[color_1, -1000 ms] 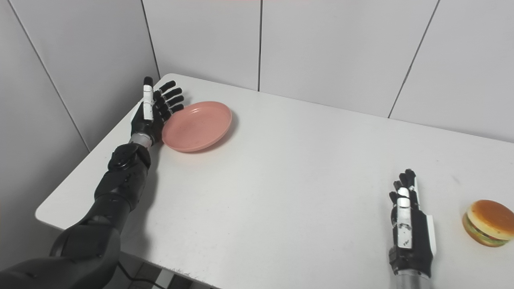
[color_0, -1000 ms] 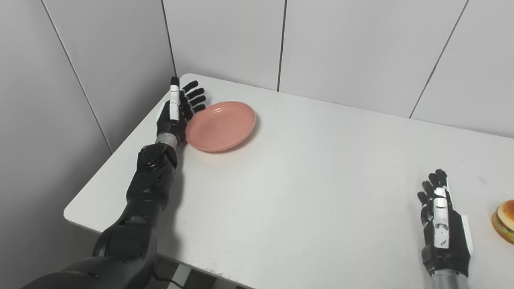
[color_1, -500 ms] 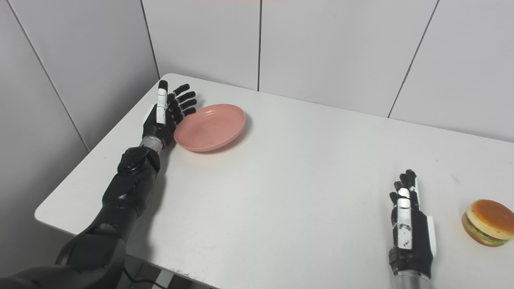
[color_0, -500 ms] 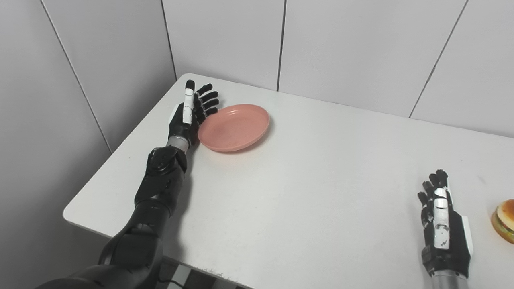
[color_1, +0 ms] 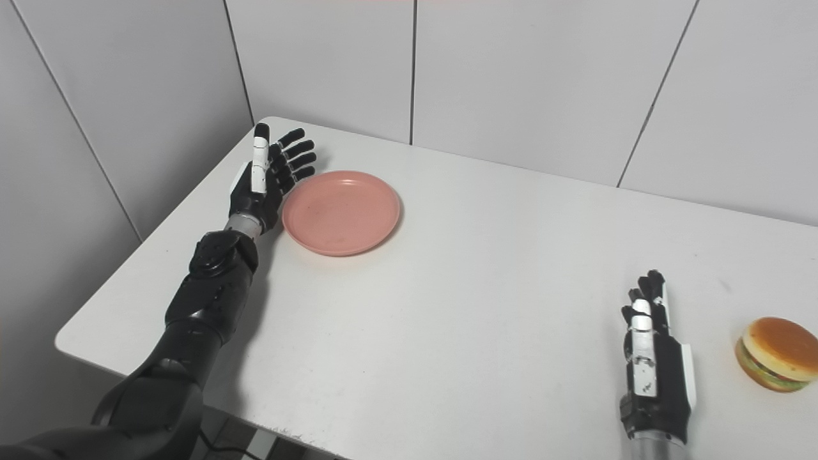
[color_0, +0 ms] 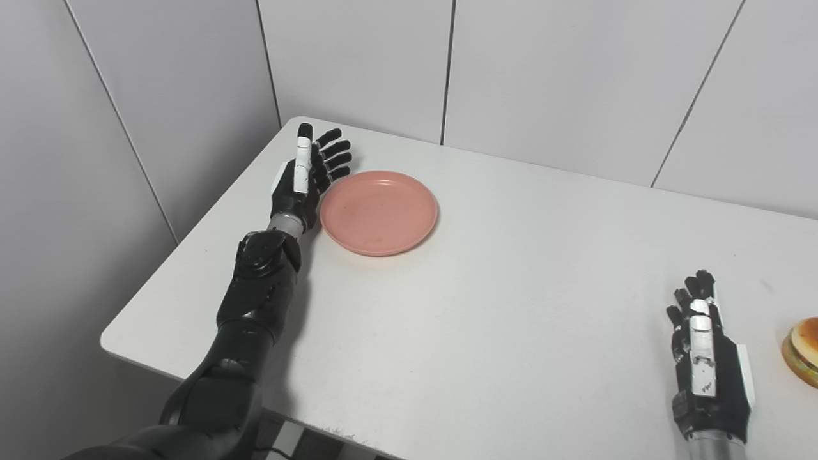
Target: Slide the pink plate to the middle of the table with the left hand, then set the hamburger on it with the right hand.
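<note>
Left eye view shows the left robot hand (color_0: 305,182) flat, fingers spread, holding nothing, plate (color_0: 379,212) just beside its palm side: pushing from that edge risks tipping it or slipping past, leaving it short of desk (color_0: 486,306) middle.

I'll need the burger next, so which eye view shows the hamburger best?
The right eye view. There the hamburger sits whole on the table, just right of the open right hand. The left eye view cuts it off at the picture's right edge, so only part of it shows.
</note>
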Controlling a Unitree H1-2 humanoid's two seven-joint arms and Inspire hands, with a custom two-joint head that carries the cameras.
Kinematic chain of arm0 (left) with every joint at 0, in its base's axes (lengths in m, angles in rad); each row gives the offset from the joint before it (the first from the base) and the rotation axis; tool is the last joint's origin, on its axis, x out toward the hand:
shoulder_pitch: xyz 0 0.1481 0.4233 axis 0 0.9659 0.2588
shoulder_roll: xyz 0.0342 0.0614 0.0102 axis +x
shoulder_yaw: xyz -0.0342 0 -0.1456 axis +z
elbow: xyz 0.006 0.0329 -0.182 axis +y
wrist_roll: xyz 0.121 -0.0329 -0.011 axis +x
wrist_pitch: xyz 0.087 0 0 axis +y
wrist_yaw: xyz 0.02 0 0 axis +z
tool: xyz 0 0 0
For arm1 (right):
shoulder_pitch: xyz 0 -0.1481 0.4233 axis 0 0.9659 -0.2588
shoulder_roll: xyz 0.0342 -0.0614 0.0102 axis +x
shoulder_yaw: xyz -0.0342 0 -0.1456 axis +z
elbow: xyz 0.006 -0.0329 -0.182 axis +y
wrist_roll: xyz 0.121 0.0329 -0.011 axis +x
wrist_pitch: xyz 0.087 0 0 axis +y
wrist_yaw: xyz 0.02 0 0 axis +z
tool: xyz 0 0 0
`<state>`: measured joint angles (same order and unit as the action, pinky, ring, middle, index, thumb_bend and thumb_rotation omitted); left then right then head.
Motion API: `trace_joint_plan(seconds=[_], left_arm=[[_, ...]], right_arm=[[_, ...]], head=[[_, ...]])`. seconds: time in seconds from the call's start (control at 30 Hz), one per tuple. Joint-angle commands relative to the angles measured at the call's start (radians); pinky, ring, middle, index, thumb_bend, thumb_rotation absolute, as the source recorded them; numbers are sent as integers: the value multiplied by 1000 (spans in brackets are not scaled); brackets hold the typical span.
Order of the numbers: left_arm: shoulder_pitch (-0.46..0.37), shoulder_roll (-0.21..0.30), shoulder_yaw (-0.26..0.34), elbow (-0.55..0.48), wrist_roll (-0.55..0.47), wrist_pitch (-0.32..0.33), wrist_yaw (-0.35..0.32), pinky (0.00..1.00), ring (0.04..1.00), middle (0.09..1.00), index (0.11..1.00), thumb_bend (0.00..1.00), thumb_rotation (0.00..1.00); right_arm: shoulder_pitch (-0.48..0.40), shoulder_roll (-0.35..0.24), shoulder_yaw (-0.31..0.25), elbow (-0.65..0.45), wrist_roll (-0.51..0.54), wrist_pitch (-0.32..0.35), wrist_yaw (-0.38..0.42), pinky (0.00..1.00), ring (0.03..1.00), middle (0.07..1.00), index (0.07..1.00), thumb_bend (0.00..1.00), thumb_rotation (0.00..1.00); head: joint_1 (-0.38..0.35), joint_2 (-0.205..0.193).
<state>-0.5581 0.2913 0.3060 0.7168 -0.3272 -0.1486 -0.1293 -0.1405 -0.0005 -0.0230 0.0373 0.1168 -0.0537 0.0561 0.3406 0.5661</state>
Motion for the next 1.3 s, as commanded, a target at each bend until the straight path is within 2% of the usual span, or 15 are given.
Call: trace_joint_plan(seconds=[0.0,0.2,0.3,0.37,0.57,0.7,0.83,0.93,1.1,1.17,1.27], left_arm=[[-40,18,9,-36,-14,-20,-7,811,813,803,787,959,1000],[-45,18,21,-59,-29,-34,-9,790,812,808,798,949,1000],[-44,17,20,-77,-19,-22,9,789,808,802,794,940,1000],[-42,18,17,-77,-6,-25,21,794,814,807,797,938,1000],[-50,29,17,9,0,-69,19,831,835,821,808,913,1000],[-56,36,13,58,12,-91,19,832,846,831,811,915,1000],[-56,36,9,75,19,-83,25,830,846,827,813,915,1000],[-58,36,5,92,23,-88,29,832,844,823,811,922,1000],[-54,36,-4,101,29,-99,20,847,859,837,828,941,1000],[-51,34,-9,101,32,-101,15,848,863,842,829,947,1000],[-42,24,-16,75,33,-83,14,863,867,848,834,945,1000]], right_arm=[[-9,6,-2,-13,12,-40,6,1000,1000,1000,1000,485,894],[-11,4,-2,-9,19,-35,11,1000,1000,1000,1000,493,908],[-13,-6,8,-7,-3,-31,12,1000,1000,1000,1000,508,941],[-12,-4,4,-6,4,-35,10,1000,1000,1000,1000,507,927],[-12,3,-1,-13,13,-26,7,1000,1000,1000,1000,529,892],[-9,-3,3,-21,5,-16,8,1000,1000,1000,1000,513,917],[-9,6,-3,-18,18,-33,6,1000,1000,1000,1000,511,884],[-9,5,-1,-23,15,-12,4,1000,1000,1000,1000,528,893],[-9,6,-2,-17,10,-39,2,1000,1000,1000,1000,513,896],[-8,5,0,-24,9,-26,4,1000,1000,1000,1000,513,909],[-9,0,1,-22,4,-22,4,1000,1000,1000,1000,514,915]], head=[[0,1],[0,1],[0,2],[-2,2],[-1,5],[0,4],[0,4],[-2,6],[-2,6],[-2,8],[-1,10]])
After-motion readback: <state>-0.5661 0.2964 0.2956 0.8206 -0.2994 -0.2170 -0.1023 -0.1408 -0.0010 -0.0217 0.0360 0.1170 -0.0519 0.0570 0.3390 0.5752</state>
